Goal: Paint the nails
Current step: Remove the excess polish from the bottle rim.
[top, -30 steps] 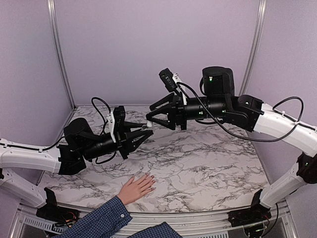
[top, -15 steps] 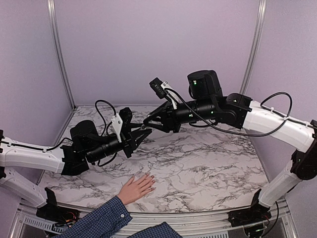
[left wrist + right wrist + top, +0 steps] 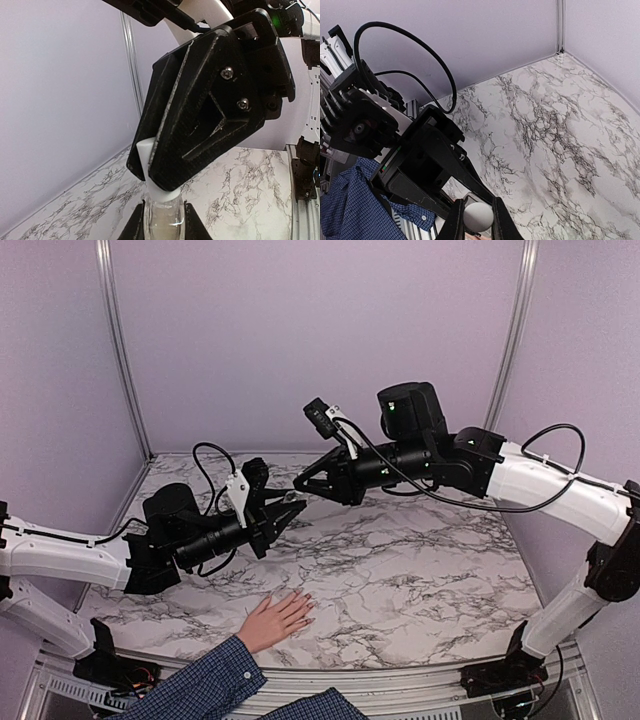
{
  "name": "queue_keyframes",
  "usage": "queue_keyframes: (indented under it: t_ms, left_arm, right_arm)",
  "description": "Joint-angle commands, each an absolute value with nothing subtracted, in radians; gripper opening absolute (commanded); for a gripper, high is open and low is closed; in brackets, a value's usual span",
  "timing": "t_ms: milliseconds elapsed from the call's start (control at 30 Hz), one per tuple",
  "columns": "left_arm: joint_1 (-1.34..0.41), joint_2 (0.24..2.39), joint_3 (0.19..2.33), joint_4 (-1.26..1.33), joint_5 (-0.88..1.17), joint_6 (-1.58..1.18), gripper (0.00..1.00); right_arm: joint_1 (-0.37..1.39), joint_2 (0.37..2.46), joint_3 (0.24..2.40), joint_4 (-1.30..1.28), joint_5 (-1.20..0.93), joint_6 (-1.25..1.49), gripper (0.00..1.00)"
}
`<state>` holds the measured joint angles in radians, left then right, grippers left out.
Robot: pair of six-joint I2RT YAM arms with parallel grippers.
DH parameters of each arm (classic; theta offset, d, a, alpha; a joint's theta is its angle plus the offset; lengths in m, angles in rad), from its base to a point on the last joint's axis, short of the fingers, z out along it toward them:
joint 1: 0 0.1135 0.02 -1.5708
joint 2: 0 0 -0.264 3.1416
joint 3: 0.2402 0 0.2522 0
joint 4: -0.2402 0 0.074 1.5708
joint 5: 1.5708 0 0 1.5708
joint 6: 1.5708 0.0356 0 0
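A light-skinned hand [image 3: 275,618] with a blue plaid sleeve [image 3: 200,685] lies flat on the marble table near its front edge; its nails are too small to make out. My left gripper [image 3: 288,507] is shut on a clear polish bottle [image 3: 162,220], holding it in the air above and behind the hand. My right gripper [image 3: 303,483] is shut on the bottle's white cap [image 3: 479,216], which also shows in the left wrist view [image 3: 144,151]. The two grippers meet tip to tip over the table's middle left.
The marble table [image 3: 420,560] is walled by lilac panels at the back and sides, with metal posts in the back corners. A black cable [image 3: 420,55] loops off the left arm. The plaid sleeve also shows in the right wrist view [image 3: 350,210].
My right gripper moved left to the left gripper and went from open to shut on the white cap. The left gripper with the bottle sank slightly. The hand has not moved.
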<state>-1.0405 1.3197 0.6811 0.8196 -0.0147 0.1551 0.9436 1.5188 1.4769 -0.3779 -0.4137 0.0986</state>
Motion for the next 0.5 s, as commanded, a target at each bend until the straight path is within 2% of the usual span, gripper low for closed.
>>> queue_keyframes:
  t_ms: [0,467]
  left_arm:
    - [-1.040,1.319,0.700,0.831,-0.023,0.162,0.00]
    - [-1.022,1.300,0.713,0.842,0.305,0.062,0.00]
  right_arm:
    - [0.946,1.508,1.502,-0.355,-0.512,0.071,0.00]
    - [0.947,1.382,1.354,-0.221,-0.572,-0.076,0.00]
